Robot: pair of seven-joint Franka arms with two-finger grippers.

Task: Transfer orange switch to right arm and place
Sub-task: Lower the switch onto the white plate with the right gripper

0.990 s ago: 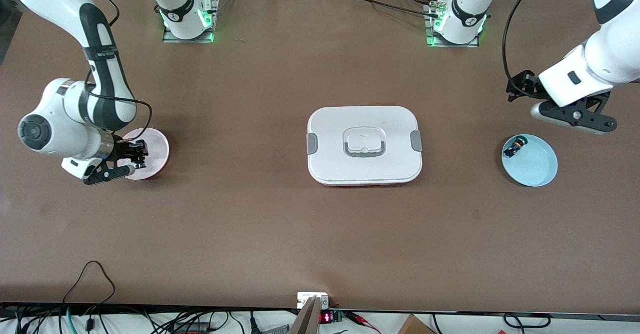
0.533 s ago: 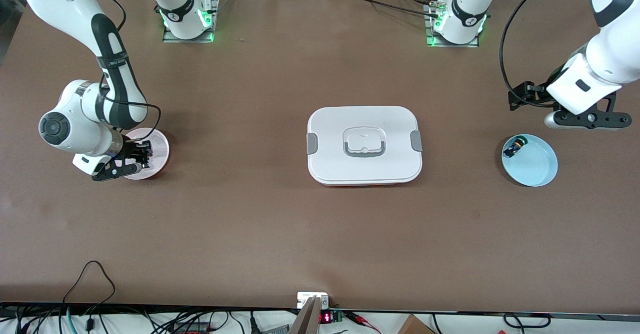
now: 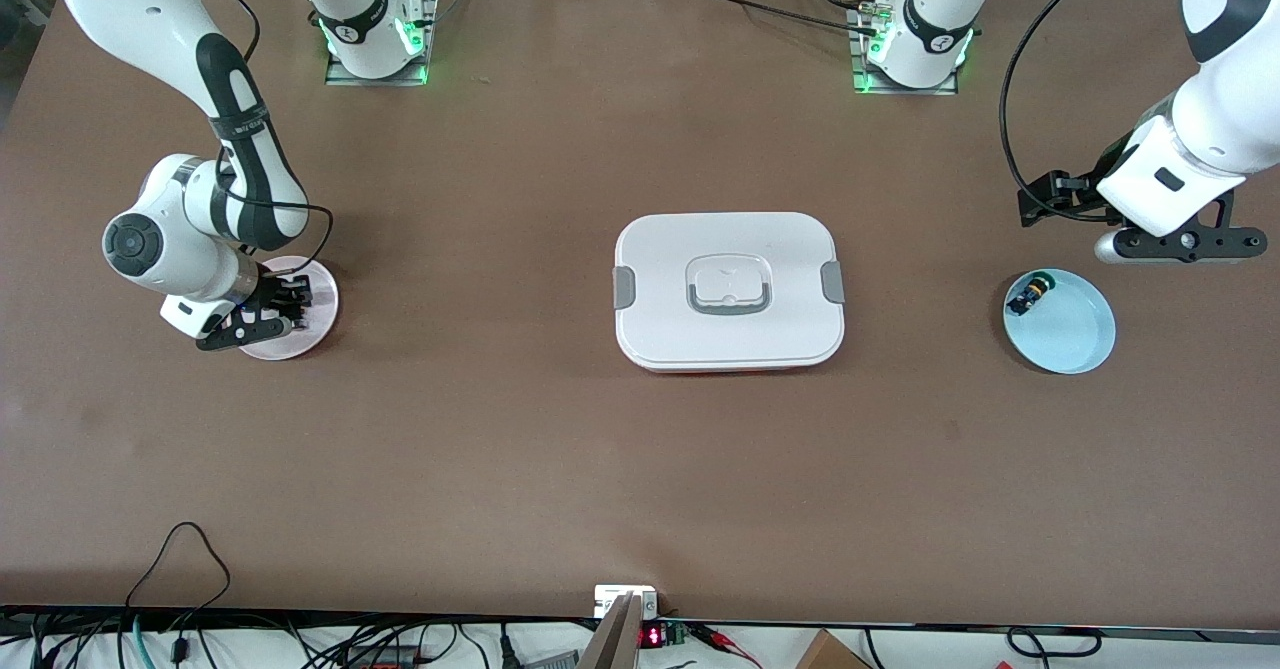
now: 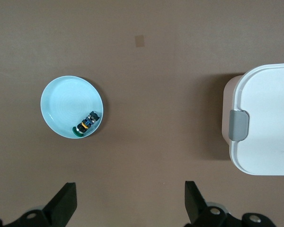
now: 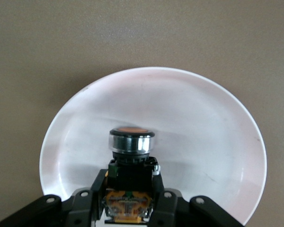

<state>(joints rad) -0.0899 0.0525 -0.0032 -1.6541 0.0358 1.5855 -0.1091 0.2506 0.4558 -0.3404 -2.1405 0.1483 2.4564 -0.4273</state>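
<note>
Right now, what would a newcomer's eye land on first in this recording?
Probably the big white lidded container at the table's middle. Next, the right hand shut on the orange switch, held over the pink plate at the right arm's end of the table. At the left arm's end, the open left hand hangs above the table near a light blue plate holding a small black switch with a green cap.

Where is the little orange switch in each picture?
Front view: the orange switch is a small dark bit in the right hand, over the pink plate.
Left wrist view: not in it.
Right wrist view: the switch sits in the hand, over the plate.
Shared landmark: the pink plate, in the front and right wrist views.
</note>
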